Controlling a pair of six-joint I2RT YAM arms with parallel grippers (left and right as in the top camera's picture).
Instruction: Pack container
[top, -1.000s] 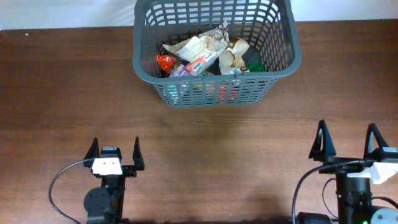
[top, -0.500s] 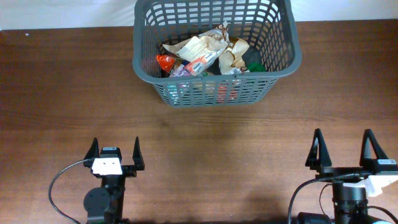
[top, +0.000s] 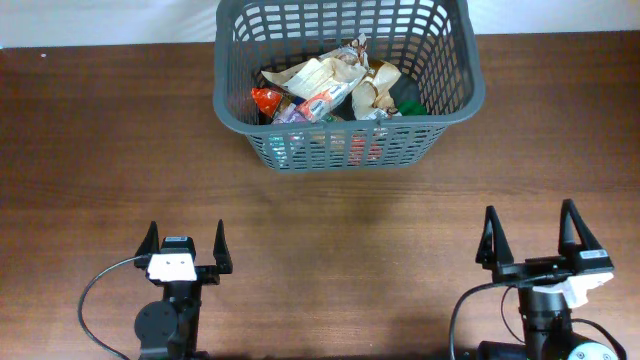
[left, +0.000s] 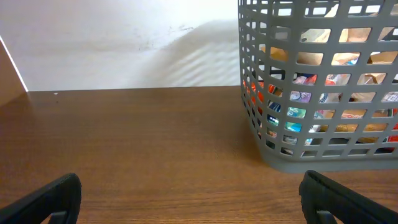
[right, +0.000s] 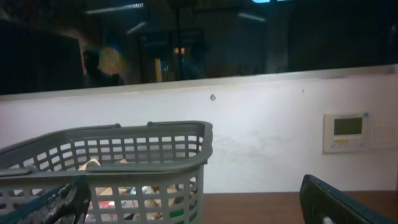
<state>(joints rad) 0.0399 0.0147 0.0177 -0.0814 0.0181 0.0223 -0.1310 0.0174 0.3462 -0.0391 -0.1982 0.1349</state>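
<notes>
The container (top: 455, 105), a large dark grey slotted basket, stands at the far middle of the table. It holds several crumpled snack packets (top: 330, 85). It also shows in the left wrist view (left: 267, 93) at the right and in the right wrist view (right: 186, 149) at the lower left. My left gripper (top: 184, 247) is open and empty near the front edge, left of centre. My right gripper (top: 530, 238) is open and empty near the front edge at the right. Both are well short of the basket.
The brown wooden table (top: 100, 150) stretches left and right of the basket. A white wall (left: 124, 43) runs behind the table's far edge. A wall panel (right: 347, 132) shows in the right wrist view.
My right gripper has slid left and a little toward the front edge. The left gripper and the basket have not moved.
</notes>
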